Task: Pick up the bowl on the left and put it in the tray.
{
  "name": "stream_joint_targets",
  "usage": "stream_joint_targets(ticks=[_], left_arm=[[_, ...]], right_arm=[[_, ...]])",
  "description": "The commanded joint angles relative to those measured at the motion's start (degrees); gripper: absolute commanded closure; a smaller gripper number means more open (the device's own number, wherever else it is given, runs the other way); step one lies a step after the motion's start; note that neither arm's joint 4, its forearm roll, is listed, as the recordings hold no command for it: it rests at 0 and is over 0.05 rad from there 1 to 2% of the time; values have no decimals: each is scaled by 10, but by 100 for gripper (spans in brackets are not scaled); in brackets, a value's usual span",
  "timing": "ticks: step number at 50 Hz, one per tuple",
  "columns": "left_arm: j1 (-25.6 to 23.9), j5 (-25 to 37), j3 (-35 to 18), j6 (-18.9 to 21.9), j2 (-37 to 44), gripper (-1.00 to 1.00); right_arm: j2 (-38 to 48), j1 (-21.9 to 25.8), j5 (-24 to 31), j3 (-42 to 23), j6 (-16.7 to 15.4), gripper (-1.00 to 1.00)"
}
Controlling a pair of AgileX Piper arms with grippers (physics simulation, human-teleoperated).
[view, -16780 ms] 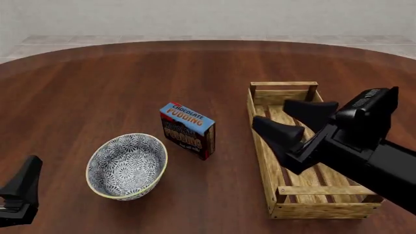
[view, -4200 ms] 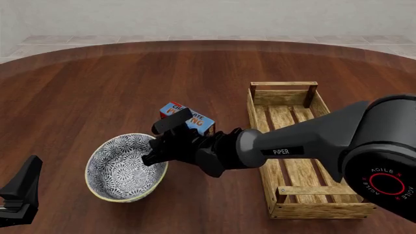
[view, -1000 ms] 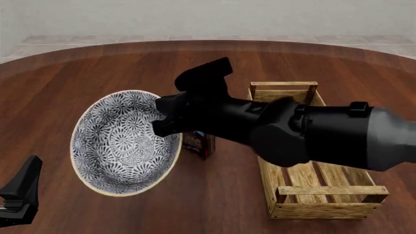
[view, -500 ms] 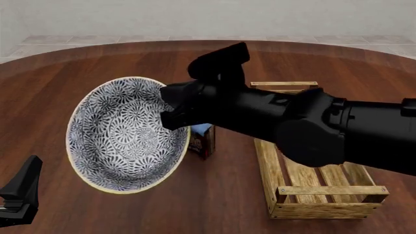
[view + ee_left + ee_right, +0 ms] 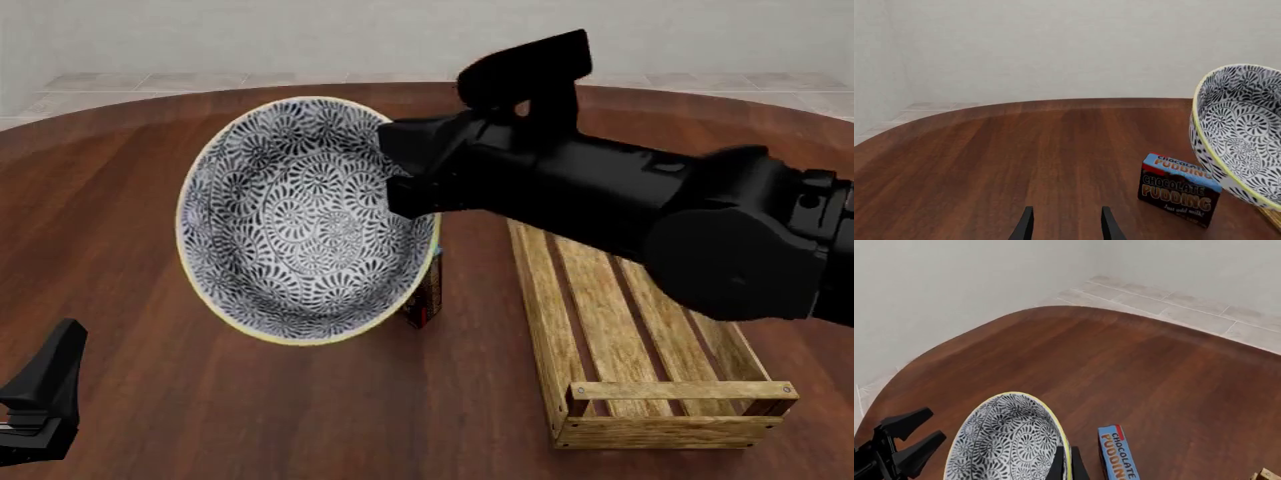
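The blue-and-white floral bowl (image 5: 304, 222) hangs tilted in the air above the table, its inside facing the front camera. My right gripper (image 5: 411, 182) is shut on its right rim; in the right wrist view the fingertips (image 5: 1058, 464) pinch the yellowish rim of the bowl (image 5: 1009, 440). The slatted wooden tray (image 5: 667, 390) lies to the right, below the right arm. My left gripper (image 5: 40, 400) rests low at the near left, open and holding nothing, well apart from the bowl (image 5: 1241, 135). Its own view shows the left gripper (image 5: 1066, 227) with its fingers apart.
A chocolate pudding box (image 5: 1179, 190) stands on the table under the bowl, mostly hidden in the front view, with one edge of the pudding box (image 5: 429, 292) showing. The round brown table (image 5: 160, 330) ends at a pale tiled floor beyond.
The right arm has carried the bowl higher and to the right, toward the tray. The bowl now covers more of the pudding box. The left gripper has not moved.
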State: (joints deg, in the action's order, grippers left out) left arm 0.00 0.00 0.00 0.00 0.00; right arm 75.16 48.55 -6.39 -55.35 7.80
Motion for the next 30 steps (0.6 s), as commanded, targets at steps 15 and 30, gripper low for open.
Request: stream_joint_targets(ticks=[15, 30], left_arm=[[0, 0, 0, 0, 0, -100], [0, 0, 0, 0, 0, -100]], right_arm=[[-44, -45, 0, 13, 8, 100], [-80, -84, -2, 25, 17, 100]])
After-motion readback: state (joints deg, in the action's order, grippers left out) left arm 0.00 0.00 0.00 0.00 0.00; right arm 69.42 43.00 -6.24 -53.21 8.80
